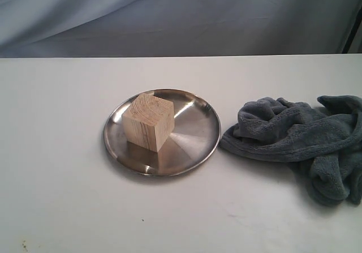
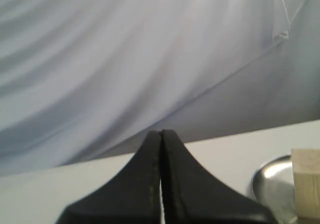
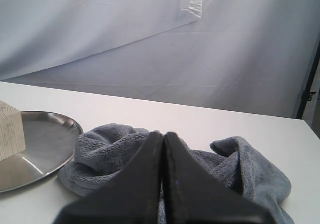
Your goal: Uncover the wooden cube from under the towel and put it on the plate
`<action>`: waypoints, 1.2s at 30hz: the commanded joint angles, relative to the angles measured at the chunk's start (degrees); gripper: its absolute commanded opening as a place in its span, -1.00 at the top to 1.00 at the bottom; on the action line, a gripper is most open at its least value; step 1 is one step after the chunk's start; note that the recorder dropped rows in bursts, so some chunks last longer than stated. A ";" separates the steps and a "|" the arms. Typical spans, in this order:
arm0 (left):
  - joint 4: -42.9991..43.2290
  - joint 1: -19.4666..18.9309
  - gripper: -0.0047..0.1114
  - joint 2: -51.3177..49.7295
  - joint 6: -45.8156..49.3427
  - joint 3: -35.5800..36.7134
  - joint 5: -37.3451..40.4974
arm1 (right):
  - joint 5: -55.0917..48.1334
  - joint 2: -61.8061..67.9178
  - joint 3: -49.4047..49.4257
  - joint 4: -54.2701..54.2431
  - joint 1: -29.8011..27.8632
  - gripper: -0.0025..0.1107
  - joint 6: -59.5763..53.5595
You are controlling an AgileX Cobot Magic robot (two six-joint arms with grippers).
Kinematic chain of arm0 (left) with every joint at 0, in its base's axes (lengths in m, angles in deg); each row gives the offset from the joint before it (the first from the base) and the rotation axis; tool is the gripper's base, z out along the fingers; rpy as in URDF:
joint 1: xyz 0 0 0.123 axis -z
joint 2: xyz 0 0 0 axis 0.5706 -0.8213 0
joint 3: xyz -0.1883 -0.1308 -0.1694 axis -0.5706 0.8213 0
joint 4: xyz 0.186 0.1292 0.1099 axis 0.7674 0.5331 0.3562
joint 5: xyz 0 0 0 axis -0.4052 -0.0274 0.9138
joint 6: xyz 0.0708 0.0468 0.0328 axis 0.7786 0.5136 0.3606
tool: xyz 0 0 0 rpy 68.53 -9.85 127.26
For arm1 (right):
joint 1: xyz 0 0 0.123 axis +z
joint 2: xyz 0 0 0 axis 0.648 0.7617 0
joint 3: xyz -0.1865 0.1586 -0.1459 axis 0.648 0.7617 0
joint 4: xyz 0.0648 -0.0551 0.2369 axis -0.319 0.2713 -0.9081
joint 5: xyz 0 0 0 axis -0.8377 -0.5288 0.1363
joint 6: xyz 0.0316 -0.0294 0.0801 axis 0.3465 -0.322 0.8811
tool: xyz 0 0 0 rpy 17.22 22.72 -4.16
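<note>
The wooden cube [image 1: 149, 120] stands uncovered on the steel plate [image 1: 195, 134] near the table's middle, toward the plate's left half. The blue-grey towel [image 1: 300, 140] lies crumpled on the table to the right of the plate, touching nothing on it. Neither gripper shows in the exterior view. My left gripper [image 2: 161, 133] is shut and empty, with the cube [image 2: 306, 184] and plate rim [image 2: 270, 174] off to its side. My right gripper [image 3: 162, 134] is shut and empty too, held in front of the towel [image 3: 110, 149], with the plate [image 3: 45, 144] and cube [image 3: 10, 131] off to its left.
A white table [image 1: 62, 196] carries everything. A pale draped cloth backdrop [image 1: 181, 15] hangs behind its far edge. A dark stand [image 3: 307, 91] rises at the table's right end.
</note>
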 commanded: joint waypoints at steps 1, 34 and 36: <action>-2.62 -0.17 0.92 0.23 0.08 1.48 6.75 | 0.60 -0.22 0.20 -0.33 0.16 0.96 0.05; -12.90 -0.17 0.92 0.23 0.30 1.48 11.83 | 0.60 -0.22 0.20 -0.33 0.16 0.96 0.05; -12.90 -0.17 0.92 0.23 0.30 1.48 11.83 | 0.60 -0.22 0.20 -0.33 0.16 0.96 0.05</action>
